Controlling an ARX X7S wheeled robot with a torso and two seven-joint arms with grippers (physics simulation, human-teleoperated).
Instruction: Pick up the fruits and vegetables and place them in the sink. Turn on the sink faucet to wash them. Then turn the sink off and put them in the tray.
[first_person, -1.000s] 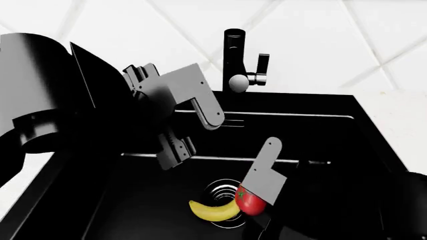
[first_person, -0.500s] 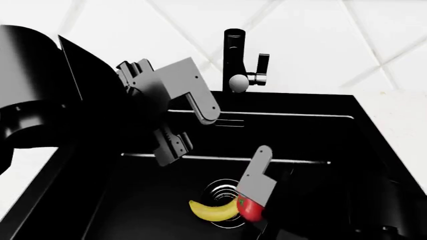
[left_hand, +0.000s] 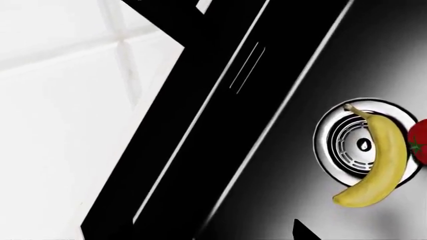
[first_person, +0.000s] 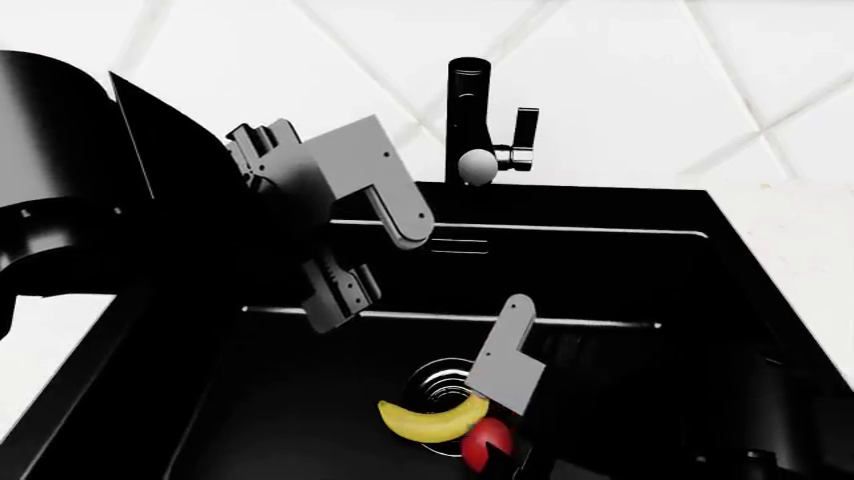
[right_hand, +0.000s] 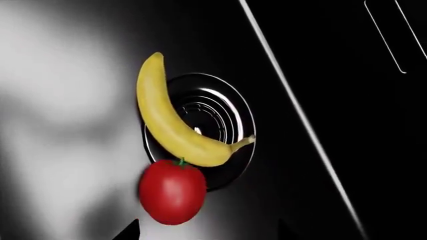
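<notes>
The yellow banana (first_person: 424, 421) lies curved across the round drain (right_hand: 212, 120) on the floor of the black sink (first_person: 694, 290). The red tomato (right_hand: 172, 191) rests against the banana's (right_hand: 167, 117) outer curve, just ahead of my right gripper (right_hand: 207, 234), which is open with its dark tips either side of it and not touching. In the head view its grey finger (first_person: 509, 355) hangs above the tomato (first_person: 487, 443). My left gripper (first_person: 370, 278) is open and empty over the sink's back left. The black faucet (first_person: 470, 110) stands behind the sink. The tray is out of view.
The faucet's side lever (first_person: 526, 128) points up, and no water shows at the round spout end (first_person: 475, 166). White counter (first_person: 814, 230) flanks the sink and white tiles rise behind it. My bulky left arm (first_person: 80, 200) hides the left rim.
The right gripper has sunk lower and a little left in the sink. The tomato has dropped from its fingertip to the floor beside the banana. The left gripper edged slightly left.
</notes>
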